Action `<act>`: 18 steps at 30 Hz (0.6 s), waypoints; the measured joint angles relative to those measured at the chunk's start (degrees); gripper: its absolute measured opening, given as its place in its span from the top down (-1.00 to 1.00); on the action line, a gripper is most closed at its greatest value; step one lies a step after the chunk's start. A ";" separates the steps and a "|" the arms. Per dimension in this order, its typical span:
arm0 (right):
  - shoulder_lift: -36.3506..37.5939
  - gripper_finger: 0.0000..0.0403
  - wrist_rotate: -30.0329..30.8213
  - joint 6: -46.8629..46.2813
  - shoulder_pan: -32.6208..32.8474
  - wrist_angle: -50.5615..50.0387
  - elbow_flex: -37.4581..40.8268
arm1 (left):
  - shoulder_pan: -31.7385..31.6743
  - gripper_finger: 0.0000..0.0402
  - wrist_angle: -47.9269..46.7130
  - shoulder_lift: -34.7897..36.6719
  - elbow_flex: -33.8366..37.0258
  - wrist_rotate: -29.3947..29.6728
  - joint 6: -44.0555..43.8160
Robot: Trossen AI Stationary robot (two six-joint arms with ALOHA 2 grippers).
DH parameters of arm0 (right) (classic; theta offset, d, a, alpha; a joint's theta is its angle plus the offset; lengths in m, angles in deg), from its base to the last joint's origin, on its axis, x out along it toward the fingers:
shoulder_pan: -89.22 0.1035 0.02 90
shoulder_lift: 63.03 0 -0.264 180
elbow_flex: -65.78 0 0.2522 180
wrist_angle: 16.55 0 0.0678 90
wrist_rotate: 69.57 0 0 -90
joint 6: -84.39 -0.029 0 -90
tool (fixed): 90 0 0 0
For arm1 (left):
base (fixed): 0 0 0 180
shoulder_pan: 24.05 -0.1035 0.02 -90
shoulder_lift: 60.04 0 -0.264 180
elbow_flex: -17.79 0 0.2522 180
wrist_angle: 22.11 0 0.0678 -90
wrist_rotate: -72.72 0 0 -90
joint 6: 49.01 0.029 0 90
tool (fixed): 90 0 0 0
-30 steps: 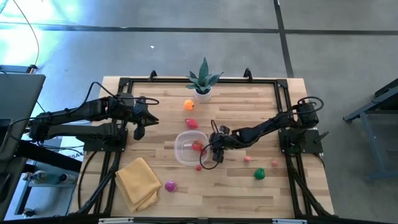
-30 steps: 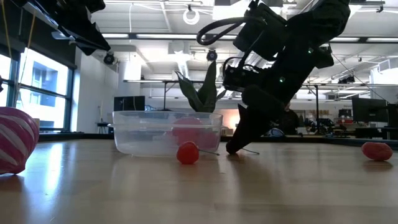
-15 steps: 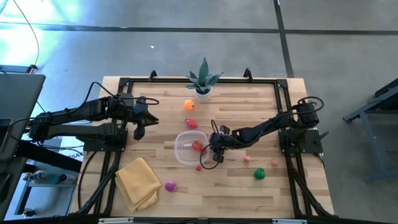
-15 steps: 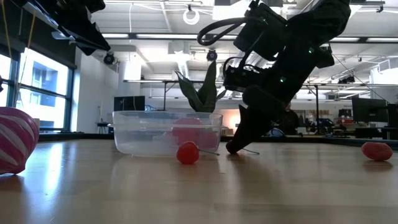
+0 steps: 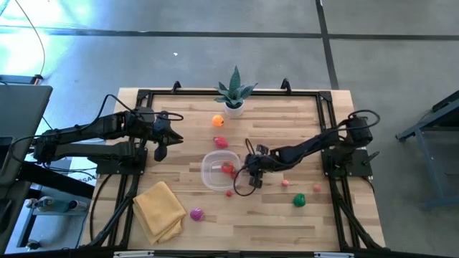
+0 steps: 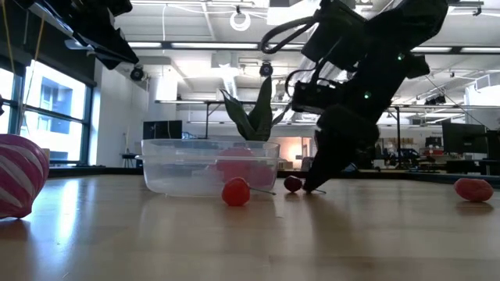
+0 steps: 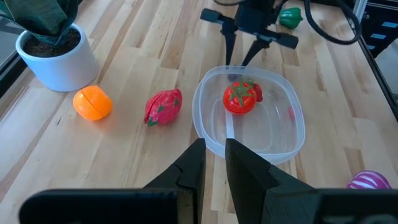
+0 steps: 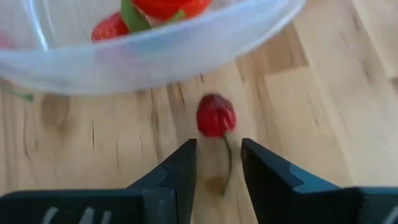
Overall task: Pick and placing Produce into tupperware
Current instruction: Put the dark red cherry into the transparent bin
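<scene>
The clear square tupperware [image 5: 215, 170] [image 7: 249, 118] stands mid-table with a red tomato [image 7: 239, 98] and a strawberry [image 7: 257, 93] inside. A small dark-red cherry [image 8: 216, 116] [image 6: 293, 184] lies on the wood just outside its right wall. The cherry's thin stem [image 8: 226, 152] runs toward the gap of my right gripper [image 8: 217, 168] [image 5: 251, 178], which is open and slants down just behind the cherry. I cannot tell whether a finger touches the stem. My left gripper [image 7: 215, 158] [image 5: 160, 150] hangs slightly open above the table's left side, clear of everything.
Loose produce: an orange piece [image 5: 218, 120], a pink-red fruit [image 5: 221, 142], a red ball [image 5: 229, 192] at the container's near wall, a magenta striped piece [image 5: 196, 213], a green pepper [image 5: 299, 201], a pink piece [image 5: 285, 183]. A potted plant [image 5: 234, 93] stands far centre; a yellow cloth [image 5: 159, 210] lies near left.
My right gripper has risen slightly and shifted a touch to the right, still close beside the container. The cherry, which the fingers hid before, now shows lying on the wood beside them.
</scene>
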 joint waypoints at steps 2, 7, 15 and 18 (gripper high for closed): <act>1.50 0.43 1.30 -0.04 0.16 -1.41 0.00 | 0.01 0.73 0.00 0.00 0.00 0.00 0.01; 3.01 0.43 1.21 -0.06 0.57 -2.18 -0.07 | 0.00 0.73 0.01 -0.02 0.00 0.00 0.00; 3.06 0.41 -0.23 -0.11 0.56 -1.78 -0.21 | 0.02 0.73 0.02 -0.02 0.00 0.00 0.02; 3.06 0.37 -0.05 -0.01 0.50 -1.48 -0.22 | 0.00 0.73 0.02 -0.02 0.00 0.00 0.01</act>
